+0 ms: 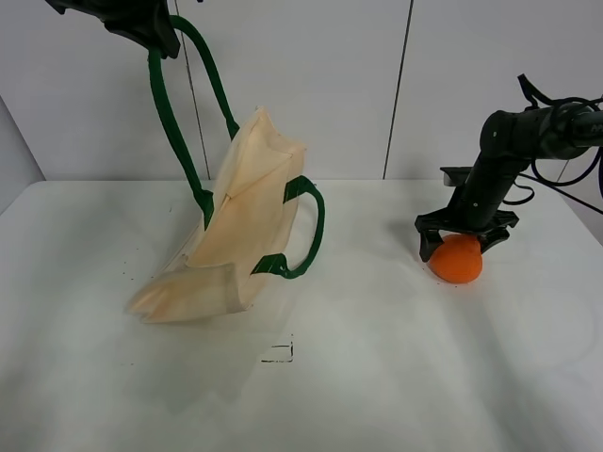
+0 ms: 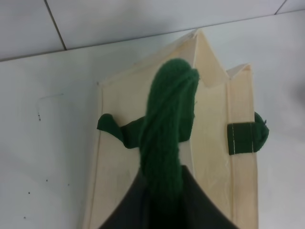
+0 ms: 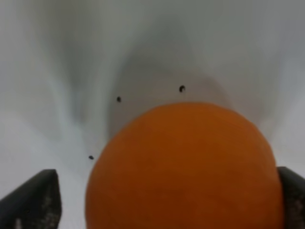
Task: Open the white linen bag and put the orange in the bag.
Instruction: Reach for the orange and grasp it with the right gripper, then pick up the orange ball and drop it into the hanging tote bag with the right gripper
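Left fingers (image 1: pixel 151 33) clench a green handle (image 1: pixel 168 122) above the white linen bag (image 1: pixel 240 217), lifting one side so I get an open mouth. The orange (image 1: pixel 457 259) sits on the counter (image 1: pixel 377 377) well right of the bag; right fingers (image 3: pixel 33 202) straddle it, not yet clamped.

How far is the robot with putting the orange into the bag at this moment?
Done: the left gripper holds one green handle pinched up high, so the white linen bag hangs tilted with its bottom on the table. In hand: the right gripper straddles the orange, which sits on the table; a gap shows on one side, so no grasp yet. Left: close, lift, carry across and drop it into the bag.
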Robot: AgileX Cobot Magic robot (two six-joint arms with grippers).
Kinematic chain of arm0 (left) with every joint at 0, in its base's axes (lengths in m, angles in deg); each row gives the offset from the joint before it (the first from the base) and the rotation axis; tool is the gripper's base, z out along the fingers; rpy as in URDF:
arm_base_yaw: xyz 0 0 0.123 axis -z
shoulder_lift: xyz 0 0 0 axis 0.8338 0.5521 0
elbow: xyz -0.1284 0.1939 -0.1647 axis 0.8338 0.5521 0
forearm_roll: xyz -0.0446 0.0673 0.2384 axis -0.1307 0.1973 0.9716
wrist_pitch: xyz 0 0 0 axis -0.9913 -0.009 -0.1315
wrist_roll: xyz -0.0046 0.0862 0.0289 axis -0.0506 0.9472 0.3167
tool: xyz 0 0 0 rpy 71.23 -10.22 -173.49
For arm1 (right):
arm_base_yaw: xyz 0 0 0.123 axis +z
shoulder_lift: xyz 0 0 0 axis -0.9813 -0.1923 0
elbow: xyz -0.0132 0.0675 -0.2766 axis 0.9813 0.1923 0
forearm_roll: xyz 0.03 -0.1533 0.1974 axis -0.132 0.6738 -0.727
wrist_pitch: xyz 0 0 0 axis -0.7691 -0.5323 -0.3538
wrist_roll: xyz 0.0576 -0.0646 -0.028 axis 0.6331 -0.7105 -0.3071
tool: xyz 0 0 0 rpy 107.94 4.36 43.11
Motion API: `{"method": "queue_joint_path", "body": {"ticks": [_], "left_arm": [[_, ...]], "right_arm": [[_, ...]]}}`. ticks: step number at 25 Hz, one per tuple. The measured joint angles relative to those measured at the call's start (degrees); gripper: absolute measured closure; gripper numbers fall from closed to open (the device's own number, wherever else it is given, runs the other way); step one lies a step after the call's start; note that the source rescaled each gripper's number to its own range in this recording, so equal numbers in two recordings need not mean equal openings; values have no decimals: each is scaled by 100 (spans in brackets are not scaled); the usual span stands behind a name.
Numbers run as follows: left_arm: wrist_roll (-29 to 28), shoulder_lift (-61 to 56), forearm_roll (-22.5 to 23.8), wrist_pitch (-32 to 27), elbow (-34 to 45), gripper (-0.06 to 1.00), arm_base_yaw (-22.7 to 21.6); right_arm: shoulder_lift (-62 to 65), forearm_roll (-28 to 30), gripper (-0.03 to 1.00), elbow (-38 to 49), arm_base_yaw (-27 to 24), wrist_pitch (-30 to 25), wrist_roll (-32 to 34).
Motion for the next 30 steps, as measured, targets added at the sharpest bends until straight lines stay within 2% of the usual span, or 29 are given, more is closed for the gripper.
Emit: {"method": "queue_joint_path", "body": {"ticks": [2, 4, 5, 6, 7, 15, 20, 25, 30], "left_arm": [[0, 0, 0, 0, 0, 94, 0], [0, 0, 0, 0, 0, 94, 0], [0, 0, 0, 0, 0, 94, 0], [0, 0, 0, 0, 0, 94, 0], [0, 0, 0, 0, 0, 94, 0], [0, 0, 0, 0, 0, 94, 0], [0, 0, 0, 0, 0, 94, 0], [0, 0, 0, 0, 0, 94, 0], [0, 0, 0, 0, 0, 94, 0]], "right_arm": [[0, 5, 20, 0, 0, 11, 0], [0, 4, 54, 0, 0, 6, -1], [5, 4, 77, 0, 0, 0, -18], [31, 4, 93, -6, 0, -6, -26], [69, 4, 97, -6, 0, -6, -26], [1081, -66, 96, -1, 15, -179, -92], [2142, -307, 96, -125, 301, -352, -132], [2226, -577, 96, -996, 1092, -842, -174], [1718, -764, 96, -1698, 1978, -764, -43]]}}
